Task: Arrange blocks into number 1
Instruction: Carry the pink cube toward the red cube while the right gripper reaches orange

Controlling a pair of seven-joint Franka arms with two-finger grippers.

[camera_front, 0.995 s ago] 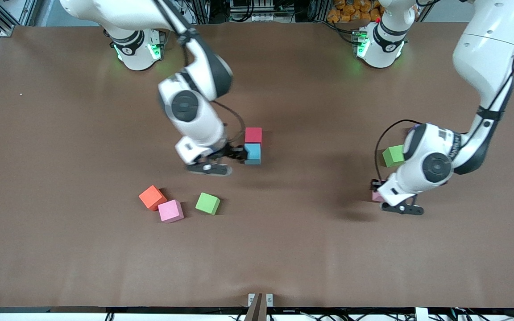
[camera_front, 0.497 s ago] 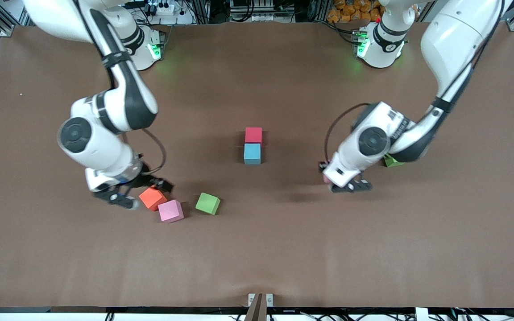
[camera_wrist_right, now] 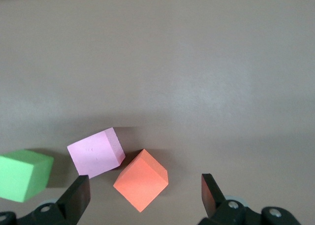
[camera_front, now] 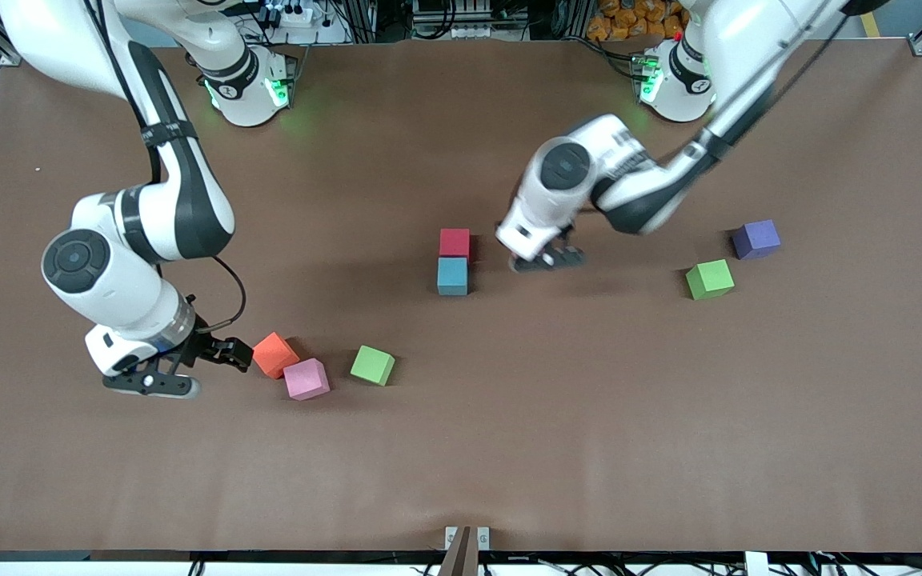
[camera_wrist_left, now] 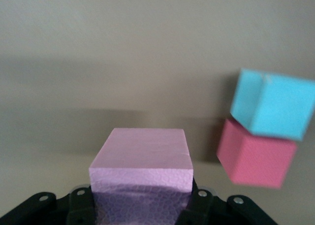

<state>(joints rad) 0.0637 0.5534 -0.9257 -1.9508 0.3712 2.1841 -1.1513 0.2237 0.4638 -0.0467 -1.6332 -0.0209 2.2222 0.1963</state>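
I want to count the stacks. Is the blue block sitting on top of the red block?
No, the light blue block lies flat on the table touching the red block, nearer the front camera, not on it.

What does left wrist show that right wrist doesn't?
Only the left wrist view: a pink block clamped in the left gripper, with the light blue block and red block touching each other on the table ahead.

Only the right wrist view: the open right gripper over the orange block, which touches another pink block, and a green block beside them.

Both: just the brown table; no block appears in both.
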